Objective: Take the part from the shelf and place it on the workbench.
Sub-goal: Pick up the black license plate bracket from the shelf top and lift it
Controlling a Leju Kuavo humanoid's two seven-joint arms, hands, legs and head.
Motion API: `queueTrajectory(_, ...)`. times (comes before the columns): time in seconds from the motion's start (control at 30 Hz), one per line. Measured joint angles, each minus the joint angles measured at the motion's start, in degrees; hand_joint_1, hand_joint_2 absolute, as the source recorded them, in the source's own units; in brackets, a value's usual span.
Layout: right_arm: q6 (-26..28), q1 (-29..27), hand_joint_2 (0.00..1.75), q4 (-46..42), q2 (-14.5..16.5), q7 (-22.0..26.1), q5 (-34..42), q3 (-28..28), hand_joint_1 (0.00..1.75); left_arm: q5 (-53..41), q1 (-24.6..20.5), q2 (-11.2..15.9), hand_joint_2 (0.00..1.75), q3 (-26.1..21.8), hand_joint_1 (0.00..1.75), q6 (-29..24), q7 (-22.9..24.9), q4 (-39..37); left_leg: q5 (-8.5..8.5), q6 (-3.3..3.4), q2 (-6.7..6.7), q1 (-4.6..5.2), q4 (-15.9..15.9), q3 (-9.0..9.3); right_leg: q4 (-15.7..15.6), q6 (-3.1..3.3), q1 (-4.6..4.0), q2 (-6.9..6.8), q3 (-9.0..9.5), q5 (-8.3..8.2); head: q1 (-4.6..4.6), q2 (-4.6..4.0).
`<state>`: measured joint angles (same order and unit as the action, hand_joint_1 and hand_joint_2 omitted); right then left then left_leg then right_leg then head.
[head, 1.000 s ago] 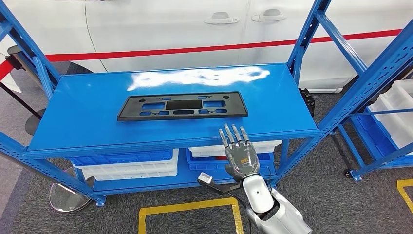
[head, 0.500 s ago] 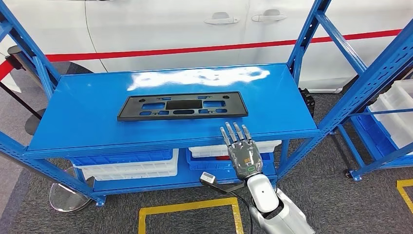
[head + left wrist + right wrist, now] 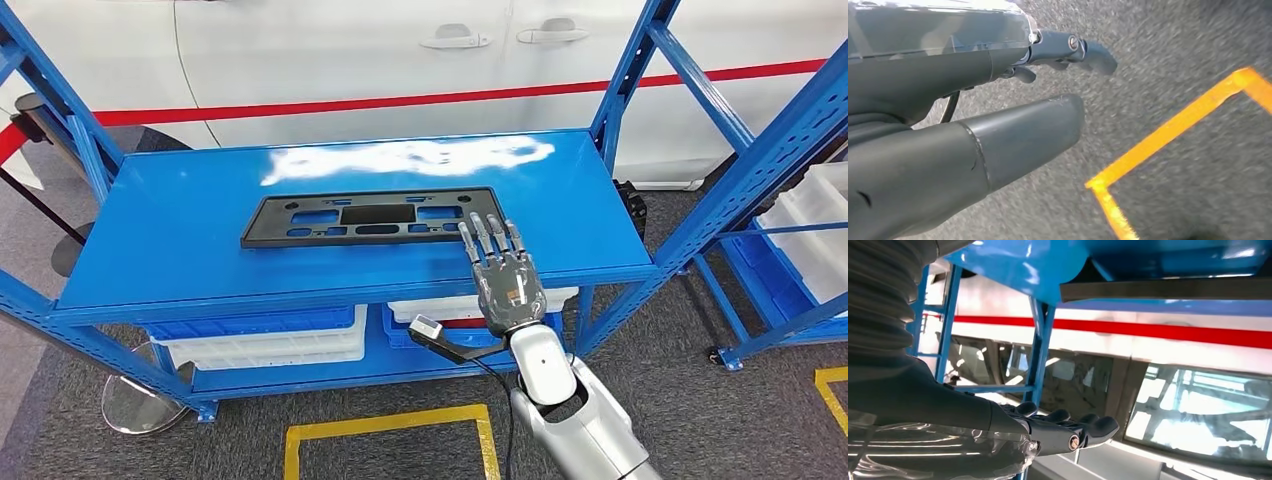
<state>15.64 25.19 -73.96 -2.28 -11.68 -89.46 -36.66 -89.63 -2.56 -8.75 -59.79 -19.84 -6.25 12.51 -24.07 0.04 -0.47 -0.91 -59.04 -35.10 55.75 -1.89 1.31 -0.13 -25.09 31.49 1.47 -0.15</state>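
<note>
The part (image 3: 370, 217), a flat black plate with cut-outs, lies lengthwise on the top of the blue shelf (image 3: 170, 240). My right hand (image 3: 505, 280) reaches over the shelf's front edge with its fingers straight and apart, holding nothing. Its fingertips (image 3: 488, 226) are at the part's right end; I cannot tell whether they touch it. The right wrist view shows the part's dark edge (image 3: 1168, 290) a little way from the hand (image 3: 998, 425). My left hand (image 3: 973, 100) hangs over the grey floor, fingers out and holding nothing.
White and blue bins (image 3: 270, 345) sit on the lower shelf. A blue upright (image 3: 630, 70) stands at the shelf's back right, and a second rack with white bins (image 3: 810, 230) is further right. A white car (image 3: 400, 50) is behind. Yellow tape (image 3: 390, 425) marks the floor.
My right hand has risen and moved forward from the shelf's front edge, so its fingertips now reach the part's right end. The part has not moved.
</note>
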Motion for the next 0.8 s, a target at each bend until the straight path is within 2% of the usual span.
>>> queueTrajectory(0.07, -0.61, 0.3, 1.75, 0.42, 0.69, -0.38, -0.02, -0.1, 0.0, -0.01, -0.43, -1.16, 0.0, 0.51, 0.0, -1.0, 0.72, -0.06, 0.0, 0.0, 0.0, 0.01, 0.0, 0.0, 0.0, 0.0, 0.0, 0.0, 0.0, 0.0, -0.01, 0.0)
queueTrajectory(0.2, -0.87, 0.72, 1.75, 0.96, 1.22, -0.57, -0.02, -0.24, 0.0, 0.0, -0.69, -1.82, 0.0, 0.86, 0.0, -1.05, 0.78, -0.14, 0.0, 0.0, 0.0, 0.0, 0.0, 0.0, 0.0, 0.0, -0.01, -0.01, 0.01, 0.0, -0.01, 0.0)
queueTrajectory(0.33, -2.56, 4.37, 1.75, 8.13, 5.26, -1.86, 0.66, -1.08, 0.0, -0.18, -1.46, -4.89, 0.0, 3.21, 0.0, -0.66, 0.65, -0.61, 0.01, 0.01, 0.0, -0.01, 0.0, 0.02, 0.01, -0.01, -0.09, -0.01, 0.01, -0.01, -0.05, 0.0)
queueTrajectory(0.47, -4.24, 7.42, 1.75, 15.82, 8.29, -2.86, 2.02, -1.15, 0.0, -0.31, -1.61, -4.99, 0.0, 4.78, 0.0, 0.11, 0.53, -0.62, 0.01, 0.0, 0.01, -0.02, 0.03, 0.03, 0.04, -0.01, -0.14, 0.0, -0.02, 0.0, -0.05, 0.0)
queueTrajectory(0.6, -3.37, 10.88, 1.75, 23.71, 10.82, -3.71, 2.13, -1.15, 0.0, 0.04, -1.64, -5.23, 0.0, 6.05, 0.0, 0.51, 0.35, -0.68, 0.01, 0.0, 0.0, -0.12, 0.03, 0.03, 0.05, -0.01, -0.14, -0.02, -0.04, 0.0, -0.05, 0.0)
queueTrajectory(0.8, -2.34, 13.16, 1.75, 30.14, 12.11, -4.45, 2.35, -1.15, 0.0, 0.13, -1.63, -5.24, 0.0, 6.66, 0.0, 0.63, 0.83, -0.68, 0.01, 0.0, 0.0, -0.12, 0.03, 0.02, 0.05, -0.01, -0.1, -0.01, -0.04, 0.0, -0.05, 0.0)
